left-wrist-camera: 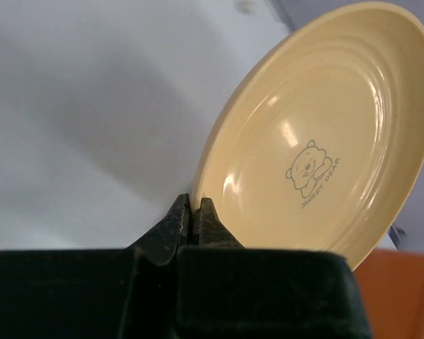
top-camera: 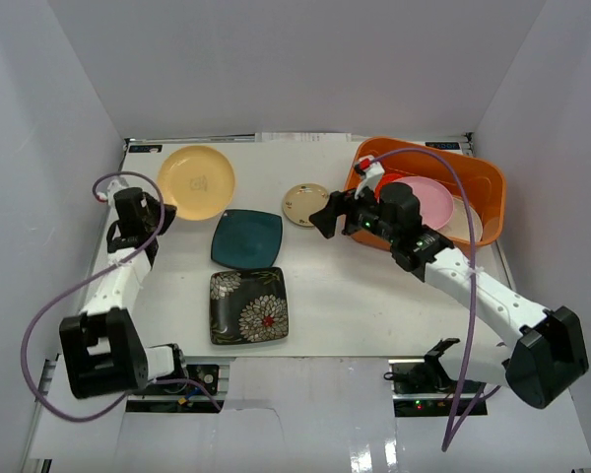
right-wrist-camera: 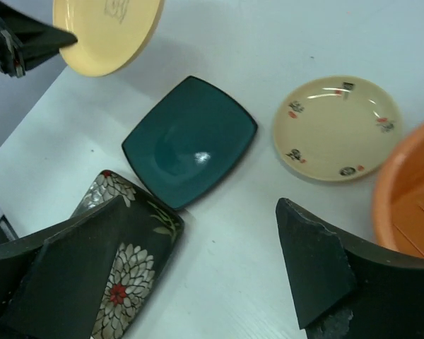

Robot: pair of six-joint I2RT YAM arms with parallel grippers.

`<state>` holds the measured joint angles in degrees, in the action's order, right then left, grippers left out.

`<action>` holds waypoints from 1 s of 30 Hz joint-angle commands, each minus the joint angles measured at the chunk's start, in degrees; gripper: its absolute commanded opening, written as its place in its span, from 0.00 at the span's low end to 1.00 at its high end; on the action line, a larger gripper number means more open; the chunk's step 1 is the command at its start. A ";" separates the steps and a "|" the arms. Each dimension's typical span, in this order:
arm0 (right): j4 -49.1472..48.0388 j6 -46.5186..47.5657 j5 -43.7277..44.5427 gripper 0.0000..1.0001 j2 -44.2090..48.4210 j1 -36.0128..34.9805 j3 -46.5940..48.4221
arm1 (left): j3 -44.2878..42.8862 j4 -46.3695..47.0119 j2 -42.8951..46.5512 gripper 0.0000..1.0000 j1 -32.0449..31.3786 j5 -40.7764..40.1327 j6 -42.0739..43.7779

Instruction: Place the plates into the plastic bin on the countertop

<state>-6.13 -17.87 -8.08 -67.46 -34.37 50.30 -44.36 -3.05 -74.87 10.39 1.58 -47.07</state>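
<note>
Lying nearest the arm bases, the black floral sq. plate (top-camera: 248,305) is resting flat on the white countertop (top-camera: 374,296). The dark teal sq. plate (top-camera: 246,238) is lying flat just beyond it, its near corner so close to the floral plate's far edge that I can't tell if they're touching.

The R gripper (top-camera: 327,214) is hovering over the countertop to the right of the teal plate, btwn it and the plastic bin (top-camera: 492,192). Its jaws are spread wide and gripping nothing. In the right wrist view both fingers (right-wrist-camera: 314,268) are framing bare white surface, w/ the teal plate and the small tan plate (top-camera: 305,204) beyond them. The tan plate is lying flat just left of the bin, apart from it, w/ small dark and red marks around its inner rim.

On the left side, the L gripper (top-camera: 143,212) is clamping the near rim of the yellow plate (top-camera: 196,181). In the left wrist view its fingertips (left-wrist-camera: 175,224) are pinching the plate's edge. The plate is tilting up off the countertop near the far-left corner, showing a bear print and "SWEET BEAR" in its well.

At far right the bin is sitting on the countertop, holding the pink plate (top-camera: 428,200) and the cream plate (top-camera: 470,225), which are overlapping inside it; the R arm is crossing over the bin's left part.
</note>
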 commanded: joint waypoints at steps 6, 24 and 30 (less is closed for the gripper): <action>-0.64 1.17 3.68 0.97 -9.17 -5.36 12.44 | 5.42 0.15 16.23 0.00 -12.15 11.13 6.11; -3.62 -3.05 7.10 0.08 -16.57 -5.44 13.16 | 2.00 -4.33 16.07 0.14 -20.68 20.66 15.43; -2.66 -1.03 12.91 0.08 -9.28 2.01 12.80 | 0.07 -6.62 15.55 0.71 -20.76 15.91 17.27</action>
<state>-5.96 -20.45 -0.30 -82.24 -37.41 62.08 -41.45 -9.02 -60.16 -10.26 19.62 -31.14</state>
